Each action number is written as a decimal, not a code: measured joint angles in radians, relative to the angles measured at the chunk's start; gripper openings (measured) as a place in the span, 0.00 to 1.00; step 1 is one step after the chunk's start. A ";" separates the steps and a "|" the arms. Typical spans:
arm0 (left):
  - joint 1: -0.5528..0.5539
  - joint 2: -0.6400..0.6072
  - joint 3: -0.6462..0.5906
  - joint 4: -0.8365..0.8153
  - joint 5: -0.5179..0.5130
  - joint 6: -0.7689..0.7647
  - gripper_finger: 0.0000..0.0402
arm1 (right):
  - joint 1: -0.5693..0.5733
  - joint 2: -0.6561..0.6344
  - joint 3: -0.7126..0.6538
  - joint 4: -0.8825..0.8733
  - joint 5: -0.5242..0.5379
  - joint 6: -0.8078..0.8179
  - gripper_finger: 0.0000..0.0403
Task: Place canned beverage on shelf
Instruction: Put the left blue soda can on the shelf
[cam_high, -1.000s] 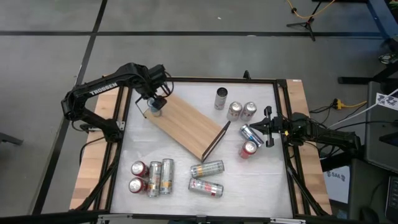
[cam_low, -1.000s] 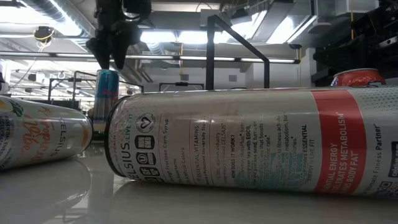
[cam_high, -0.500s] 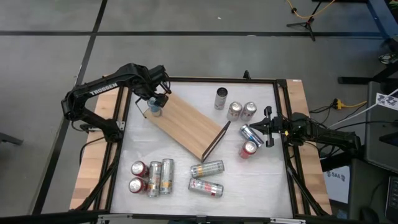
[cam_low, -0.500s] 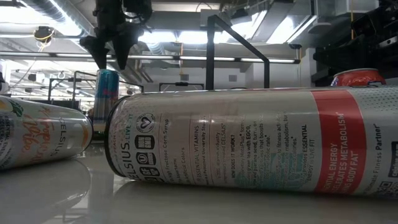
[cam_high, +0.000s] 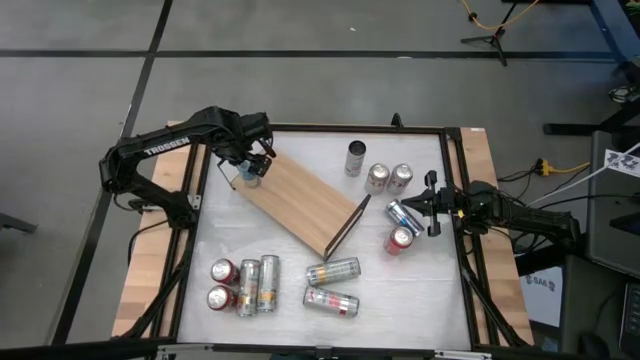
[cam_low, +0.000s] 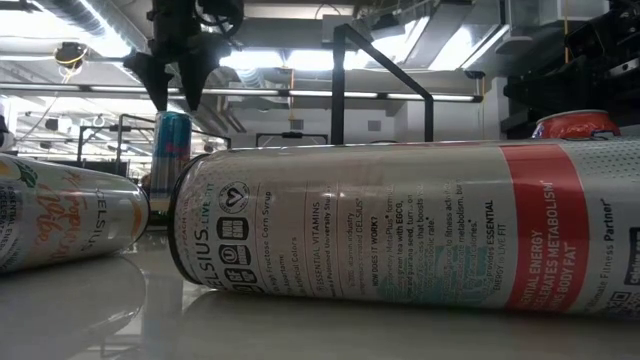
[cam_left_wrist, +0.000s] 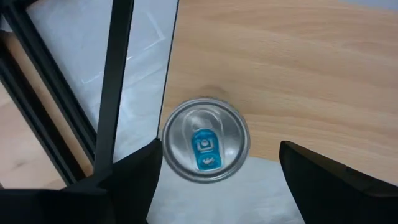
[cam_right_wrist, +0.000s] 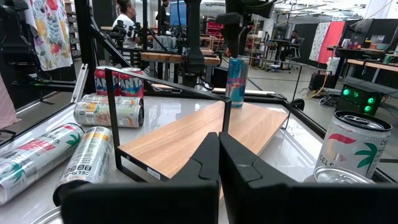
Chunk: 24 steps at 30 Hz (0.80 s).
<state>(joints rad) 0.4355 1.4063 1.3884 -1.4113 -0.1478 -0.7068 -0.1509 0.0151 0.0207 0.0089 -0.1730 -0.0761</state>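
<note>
A blue and silver canned beverage (cam_high: 248, 176) stands upright on the far left end of the shelf (cam_high: 300, 200), a light wooden board on a black frame that lies slantwise across the table. My left gripper (cam_high: 252, 160) hangs straight above the can, pointing down. In the low view it is open (cam_low: 175, 98), its tips clear of the can's top (cam_low: 172, 116). In the left wrist view its fingers (cam_left_wrist: 130, 186) stand wide on either side of the can's lid (cam_left_wrist: 205, 149). At the table's right edge, my right gripper (cam_high: 431, 205) rests level and shut.
Three cans (cam_high: 378, 177) stand upright behind the shelf. One more (cam_high: 400, 228) lies and another stands just in front of my right gripper. Several cans (cam_high: 242, 285) lie near the front left, and two (cam_high: 332, 285) near the front middle. A big can (cam_low: 400, 225) fills the low view.
My left gripper has rolled about its own pointing line while staying above the can, so in the low view its two fingers now stand side by side. The can has not moved.
</note>
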 joint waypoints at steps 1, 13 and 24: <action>0.000 0.000 0.000 -0.004 0.000 -0.002 0.78 | 0.000 0.000 0.000 0.000 0.000 0.000 0.00; -0.001 0.000 0.000 -0.027 0.008 -0.122 0.78 | 0.000 0.000 0.000 0.000 0.000 0.000 0.00; 0.000 0.000 -0.053 0.002 0.010 -0.184 0.78 | 0.000 0.000 0.000 0.000 0.000 0.000 0.00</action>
<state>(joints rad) 0.4351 1.4059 1.3354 -1.4091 -0.1376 -0.8904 -0.1505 0.0151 0.0208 0.0086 -0.1730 -0.0765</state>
